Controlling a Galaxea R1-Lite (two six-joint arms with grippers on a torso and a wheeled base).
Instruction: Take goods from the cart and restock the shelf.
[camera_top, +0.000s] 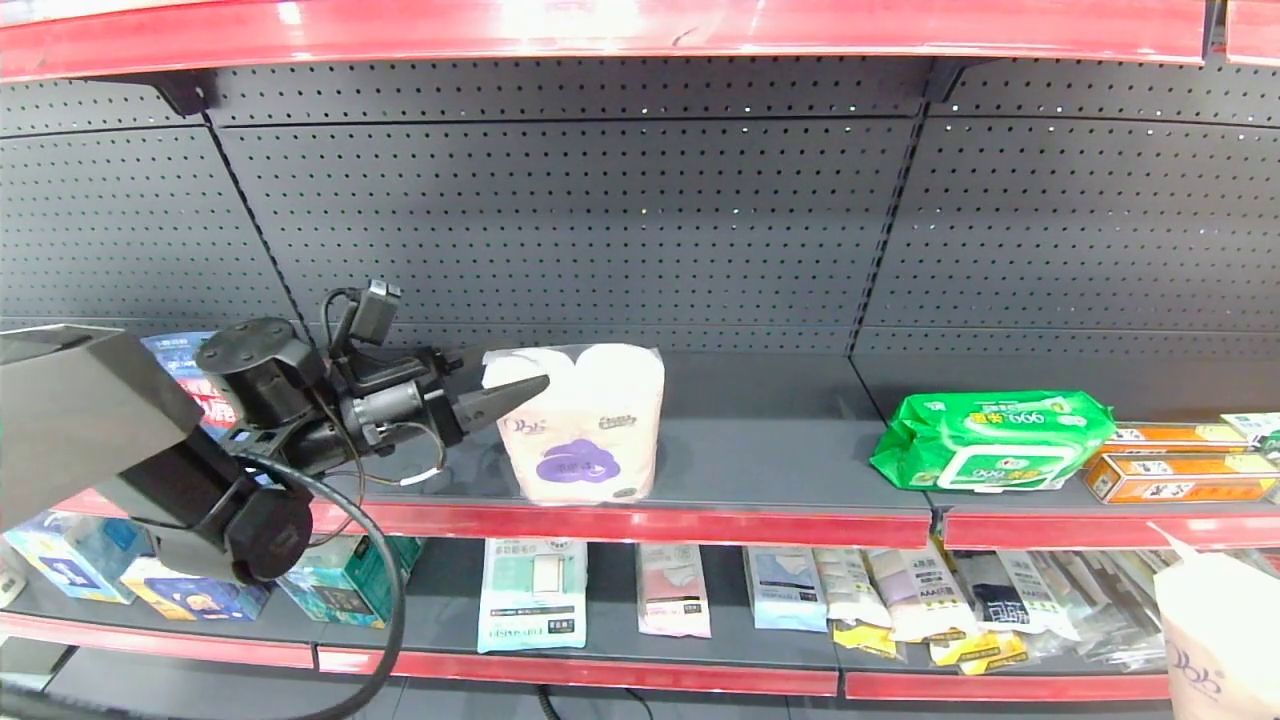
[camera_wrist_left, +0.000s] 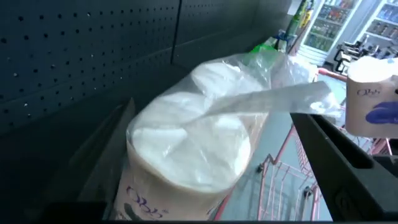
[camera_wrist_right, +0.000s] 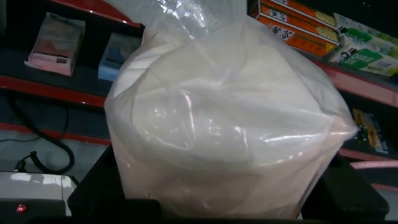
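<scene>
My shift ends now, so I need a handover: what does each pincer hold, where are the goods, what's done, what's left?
Left pincer: open, straddling the white toilet-roll pack in clear plastic, which stands upright on the grey metal shelf with a red front edge.
Right pincer: shut on a second white roll pack in clear plastic, held in front of the lower shelves.
Done: first pack shelved.
Left: back the left arm off, shelve the second pack.

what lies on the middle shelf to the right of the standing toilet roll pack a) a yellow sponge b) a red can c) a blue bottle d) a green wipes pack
d, a green wipes pack lies on that shelf right of the toilet roll pack, next to orange boxes
</scene>
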